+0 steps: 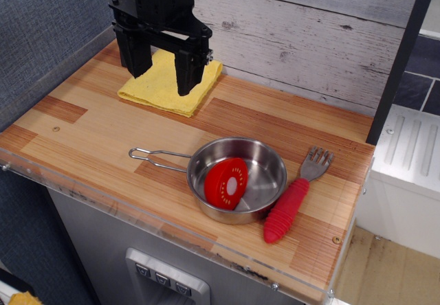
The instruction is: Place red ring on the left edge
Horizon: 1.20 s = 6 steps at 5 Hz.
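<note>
The red ring (226,183), a thick red disc with a white centre ringed by dots, leans tilted inside a small steel pan (265,161) at the front right of the counter. The left edge (41,123) of the striped wooden countertop is bare. My black gripper (161,63) hangs open and empty at the back left, above a yellow cloth, far from the ring. Its two fingers point down with a wide gap between them.
A folded yellow cloth (165,85) lies at the back left under the gripper. The pan's wire handle (155,156) points left. A fork with a red handle (292,205) lies right of the pan. A clear strip lines the counter's front edge (137,212). A wall rises at the left and back.
</note>
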Each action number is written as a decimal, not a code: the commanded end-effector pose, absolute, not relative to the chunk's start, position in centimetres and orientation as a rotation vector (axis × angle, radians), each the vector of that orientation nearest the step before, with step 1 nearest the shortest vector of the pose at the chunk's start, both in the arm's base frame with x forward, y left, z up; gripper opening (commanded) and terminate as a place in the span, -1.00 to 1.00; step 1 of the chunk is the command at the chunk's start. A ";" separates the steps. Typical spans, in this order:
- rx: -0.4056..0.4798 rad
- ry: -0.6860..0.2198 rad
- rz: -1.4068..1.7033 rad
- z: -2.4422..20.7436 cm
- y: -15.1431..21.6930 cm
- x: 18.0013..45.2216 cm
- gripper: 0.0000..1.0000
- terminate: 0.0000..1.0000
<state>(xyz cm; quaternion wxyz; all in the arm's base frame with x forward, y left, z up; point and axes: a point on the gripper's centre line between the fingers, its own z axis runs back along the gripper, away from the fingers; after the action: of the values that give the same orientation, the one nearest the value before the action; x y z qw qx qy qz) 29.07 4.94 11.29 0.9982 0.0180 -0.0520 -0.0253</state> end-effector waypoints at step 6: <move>0.065 -0.059 -0.273 5.1 -3.8 25.4 1.00 -1.00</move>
<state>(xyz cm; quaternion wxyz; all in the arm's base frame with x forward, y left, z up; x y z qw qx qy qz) 25.37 -3.77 4.46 0.9911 0.0311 -0.0180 -0.1285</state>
